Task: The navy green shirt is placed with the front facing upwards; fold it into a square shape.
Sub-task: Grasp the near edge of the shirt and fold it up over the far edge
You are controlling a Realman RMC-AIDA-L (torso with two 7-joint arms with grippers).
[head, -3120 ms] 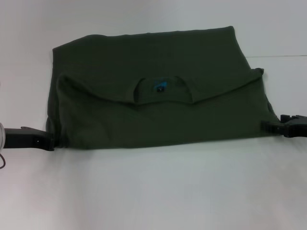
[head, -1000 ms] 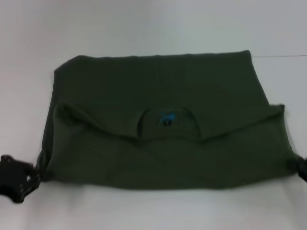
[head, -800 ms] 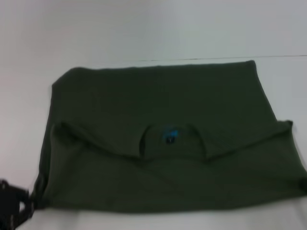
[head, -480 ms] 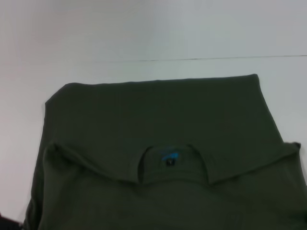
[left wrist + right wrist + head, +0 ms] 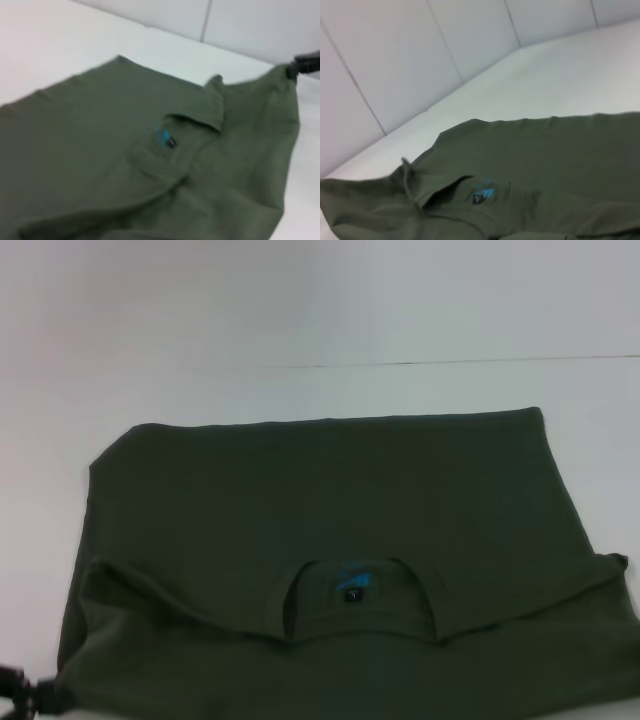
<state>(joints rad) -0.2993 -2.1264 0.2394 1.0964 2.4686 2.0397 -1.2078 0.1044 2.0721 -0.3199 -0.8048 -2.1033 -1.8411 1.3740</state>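
dark olive-green shirt [image 5: 330, 540], partly folded on the white surface

the olive green shirt lies spread wide, its upper part doubled over the body so the round ribbed collar [image 5: 360, 605] sits mid-cloth, opening toward the near edge, a small blue inner label [image 5: 352, 578] showing inside it. the folded flap's edge sags across the width; the near corners are lifted and pulled taut.

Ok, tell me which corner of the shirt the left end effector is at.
The near left corner of the olive green shirt: the left end effector is closed on it; the two far corners lie flat, unattended.
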